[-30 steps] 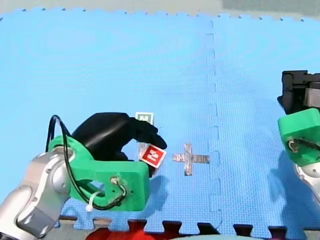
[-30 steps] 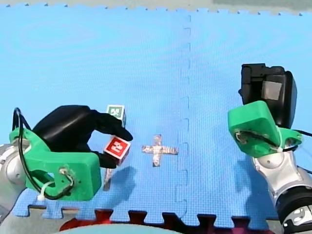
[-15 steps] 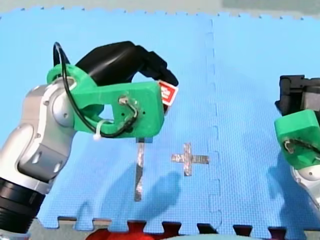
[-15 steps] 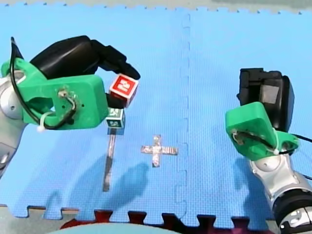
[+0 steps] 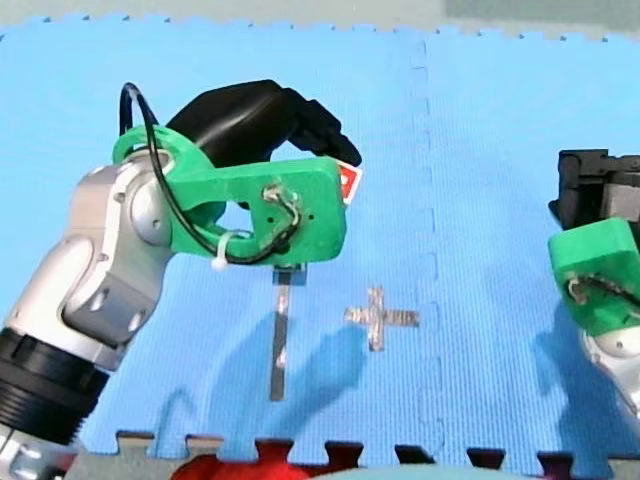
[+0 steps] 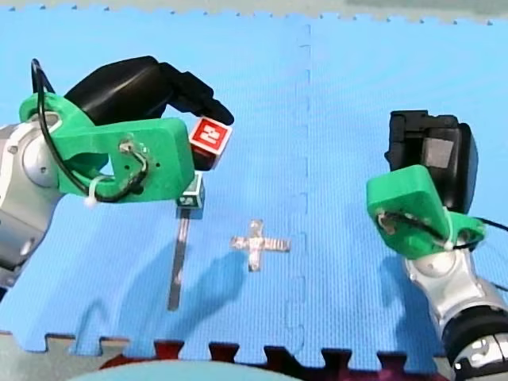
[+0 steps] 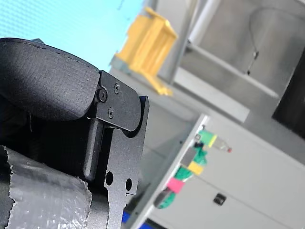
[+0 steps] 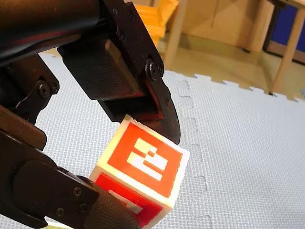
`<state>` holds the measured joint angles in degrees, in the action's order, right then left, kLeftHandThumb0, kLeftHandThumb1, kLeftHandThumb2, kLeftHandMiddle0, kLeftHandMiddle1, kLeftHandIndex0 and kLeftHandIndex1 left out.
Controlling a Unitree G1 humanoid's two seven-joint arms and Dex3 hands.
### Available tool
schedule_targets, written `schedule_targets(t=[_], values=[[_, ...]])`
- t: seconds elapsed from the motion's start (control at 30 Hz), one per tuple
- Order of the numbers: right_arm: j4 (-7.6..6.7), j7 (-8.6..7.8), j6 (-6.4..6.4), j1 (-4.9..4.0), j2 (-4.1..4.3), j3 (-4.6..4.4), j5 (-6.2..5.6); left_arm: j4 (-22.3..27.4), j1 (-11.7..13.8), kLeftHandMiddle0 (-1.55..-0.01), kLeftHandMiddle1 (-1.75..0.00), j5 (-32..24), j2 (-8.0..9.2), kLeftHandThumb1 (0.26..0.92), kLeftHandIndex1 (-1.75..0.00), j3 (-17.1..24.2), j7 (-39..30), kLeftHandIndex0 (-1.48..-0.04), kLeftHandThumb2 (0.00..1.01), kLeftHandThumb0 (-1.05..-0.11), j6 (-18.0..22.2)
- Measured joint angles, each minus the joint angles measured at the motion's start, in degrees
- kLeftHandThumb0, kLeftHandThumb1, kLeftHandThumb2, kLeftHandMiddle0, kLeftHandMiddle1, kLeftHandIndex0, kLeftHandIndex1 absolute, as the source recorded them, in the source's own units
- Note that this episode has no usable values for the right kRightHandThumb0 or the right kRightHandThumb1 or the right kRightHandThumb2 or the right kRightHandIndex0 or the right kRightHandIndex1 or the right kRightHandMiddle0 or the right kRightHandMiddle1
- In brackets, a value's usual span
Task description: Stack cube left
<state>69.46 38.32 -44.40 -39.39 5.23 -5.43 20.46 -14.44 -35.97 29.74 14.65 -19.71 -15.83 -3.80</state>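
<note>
Lifted clear of the mat [image 6: 357, 79], the red cube [image 6: 210, 136] gripped by the left hand [image 6: 143, 87] now hangs to the right of the green cube [image 6: 190, 195], seemingly ready for stacking, while the right hand [image 6: 432, 151] waits at the right edge.

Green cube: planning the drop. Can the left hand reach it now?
Probably yes: the left hand, gripping the red cube, hangs higher than and to the right of the green cube, nothing between; right hand is far right.
</note>
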Motion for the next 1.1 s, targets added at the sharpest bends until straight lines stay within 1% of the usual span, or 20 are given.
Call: schedule_targets(t=[0.1, 0.17, 0.37, 0.43, 0.53, 0.73, 0.9, 1.1], values=[[0.12, 0.14, 0.0, -0.02, -0.01, -0.04, 0.03, -4.1, 0.4, -0.98, -1.75, -0.4, -1.64, 0.757, -0.06, -0.2, 2.9, -1.3, 0.0, -0.468, 1.8], [0.13, 0.16, 0.0, -0.01, -0.02, -0.07, 0.03, -6.6, 0.5, -0.98, -1.75, -0.7, -2.3, 0.758, -0.06, -0.2, 4.7, -1.31, 0.0, -0.457, 3.6], [0.13, 0.21, -0.01, -0.02, -0.05, -0.17, 0.07, -14.7, 0.8, -0.97, -1.75, -1.3, -3.74, 0.761, -0.05, -0.2, 12.1, -1.31, 0.0, -0.439, 12.2], [0.14, 0.47, -0.01, -0.16, -0.06, -0.18, 0.1, -17.2, 0.7, -0.97, -1.75, -1.4, -4.07, 0.762, -0.05, -0.2, 13.6, -1.31, 0.0, -0.44, 14.2], [0.15, 0.87, 0.01, -0.48, -0.14, -0.27, 0.18, -19.7, 0.1, -0.97, -1.75, -1.4, -4.64, 0.762, -0.05, -0.2, 14.7, -1.31, 0.0, -0.443, 15.3], [0.16, 1.22, 0.3, -0.88, -0.37, -0.42, 0.27, -23.1, -0.6, -0.97, -1.75, -1.8, -5.7, 0.761, -0.04, -0.1, 16.5, -1.31, 0.0, -0.454, 17.1], [0.19, 1.54, 0.88, -1.07, -0.72, -0.57, 0.38, -25.0, -0.8, -0.97, -1.75, -2.3, -6.13, 0.76, -0.04, 0.1, 17.4, -1.32, 0.0, -0.459, 18.5], [0.31, 2.08, 1.93, -1.3, -0.9, -0.86, 1.05, -27.7, -1.1, -0.96, -1.75, -3.2, -6.3, 0.76, -0.04, 0.4, 17.7, -1.32, 0.0, -0.464, 21.0]])
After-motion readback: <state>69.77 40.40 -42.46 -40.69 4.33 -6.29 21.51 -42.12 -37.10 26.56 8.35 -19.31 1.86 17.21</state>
